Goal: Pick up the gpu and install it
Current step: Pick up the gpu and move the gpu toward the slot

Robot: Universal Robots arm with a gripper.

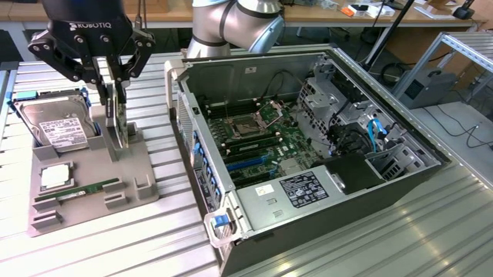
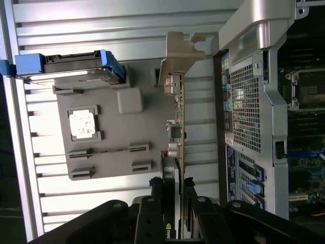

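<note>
— Black claw on the arm: how is it entered?
— Pinched on the gpu, a thin flat card with a silvery metal bracket at one end. In the wrist view, the fingers are seen against both faces of the card.
— Where is the gpu recorded?
— It is stood upright on its edge on the grey moulded holder tray, at nine o'clock from the open grey computer case in the exterior view. Whether it has been raised clear of its slot cannot be told.
— What else is listed on the tray?
— A boxy silver hard drive with a white label is held tilted in a blue frame, just beside the gpu at its nine o'clock. A square silver processor chip is set at seven o'clock from the gpu. A narrow green memory stick is laid near the chip, at its five o'clock.
— And the case?
— A green motherboard is exposed inside, with a black box-shaped cover at its four o'clock. Tray and case are borne on a ribbed silvery metal table.
</note>
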